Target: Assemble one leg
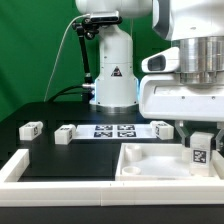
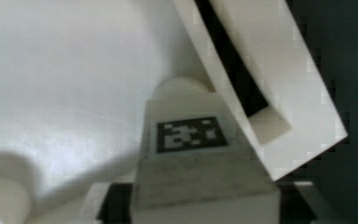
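My gripper is shut on the leg, a small white oblong block with a black-and-white tag on its face. It holds the leg upright over the corner of the large white tray-shaped piece at the exterior view's right. In the wrist view the leg runs out from between the dark fingers toward the tray's raised rim. I cannot tell whether the leg's far end touches the tray floor.
Three more small white tagged blocks lie on the black table. The marker board lies between them before the arm's base. A white raised border runs along the front left.
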Motion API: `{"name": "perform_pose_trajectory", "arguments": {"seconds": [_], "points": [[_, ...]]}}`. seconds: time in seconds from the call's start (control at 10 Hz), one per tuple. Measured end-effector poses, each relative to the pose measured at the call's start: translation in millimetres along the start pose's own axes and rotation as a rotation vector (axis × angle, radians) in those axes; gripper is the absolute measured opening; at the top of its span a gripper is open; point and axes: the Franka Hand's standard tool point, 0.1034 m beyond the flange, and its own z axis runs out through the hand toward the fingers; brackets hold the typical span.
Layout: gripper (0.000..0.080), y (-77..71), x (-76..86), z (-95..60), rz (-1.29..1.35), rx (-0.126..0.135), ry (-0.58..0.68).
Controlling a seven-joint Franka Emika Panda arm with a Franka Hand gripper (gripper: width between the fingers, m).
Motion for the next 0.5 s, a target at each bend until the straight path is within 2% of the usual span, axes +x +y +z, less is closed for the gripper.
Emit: {"name": "perform_pose_trajectory", "arguments": {"seconds": [0.3, 0.5], "points": [[0.0307, 11.7, 6.7, -0.9, 0.13, -0.035, 0.022], [0.0308, 13.3, 7.7, -0.5, 0.115, -0.038, 0.024]]}}
